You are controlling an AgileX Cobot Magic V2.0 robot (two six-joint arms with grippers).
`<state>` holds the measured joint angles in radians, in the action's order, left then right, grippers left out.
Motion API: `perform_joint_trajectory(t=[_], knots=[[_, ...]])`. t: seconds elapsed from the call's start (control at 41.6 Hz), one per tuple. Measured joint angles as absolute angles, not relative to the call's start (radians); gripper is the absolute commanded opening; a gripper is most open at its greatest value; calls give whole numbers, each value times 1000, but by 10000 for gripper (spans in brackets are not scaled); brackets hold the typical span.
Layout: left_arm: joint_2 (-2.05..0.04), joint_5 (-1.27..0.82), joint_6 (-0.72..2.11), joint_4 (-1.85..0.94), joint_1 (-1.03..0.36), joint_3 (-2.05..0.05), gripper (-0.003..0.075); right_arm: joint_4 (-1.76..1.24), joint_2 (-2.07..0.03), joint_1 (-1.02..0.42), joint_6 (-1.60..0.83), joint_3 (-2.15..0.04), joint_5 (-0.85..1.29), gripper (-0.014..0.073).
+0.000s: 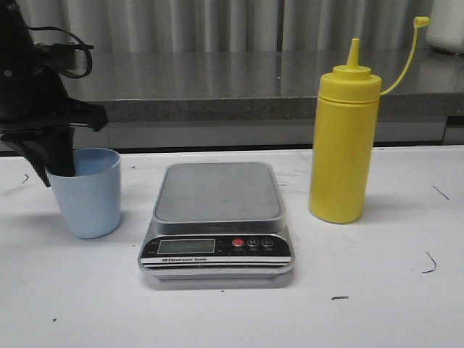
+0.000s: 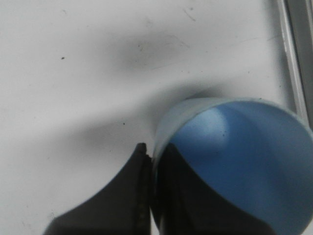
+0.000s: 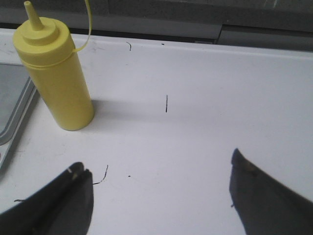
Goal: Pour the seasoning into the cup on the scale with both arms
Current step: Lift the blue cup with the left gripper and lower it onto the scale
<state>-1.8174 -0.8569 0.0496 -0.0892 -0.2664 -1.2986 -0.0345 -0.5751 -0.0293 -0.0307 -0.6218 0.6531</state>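
The light blue cup stands on the white table left of the scale. My left gripper is shut on the cup's rim, one finger inside and one outside; the left wrist view shows the cup with its wall pinched between the dark fingers. The yellow seasoning bottle stands upright right of the scale, cap strap hanging open. In the right wrist view the bottle is ahead and to one side of my right gripper, which is open and empty above the table. The scale platform is bare.
A grey counter ledge runs along the back of the table. A white object stands at the back right. The scale's edge shows beside the bottle in the right wrist view. Small dark marks dot the table.
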Motion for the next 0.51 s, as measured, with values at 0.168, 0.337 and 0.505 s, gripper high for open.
perform_joint_trajectory(t=[0.168,0.337,0.505], knots=[[-1773,-903,50,-87,-307,-1361,-20,-35,-575,-29,-31,-622,653,590],[-1766,-989,50,-86,-382,-1509,-20,-35,-575,-29,-31,-622,653,590],[-1787,-1020,50,-84,-468,-1644,-20,-35,-575,-29,-31,-622,653,590]])
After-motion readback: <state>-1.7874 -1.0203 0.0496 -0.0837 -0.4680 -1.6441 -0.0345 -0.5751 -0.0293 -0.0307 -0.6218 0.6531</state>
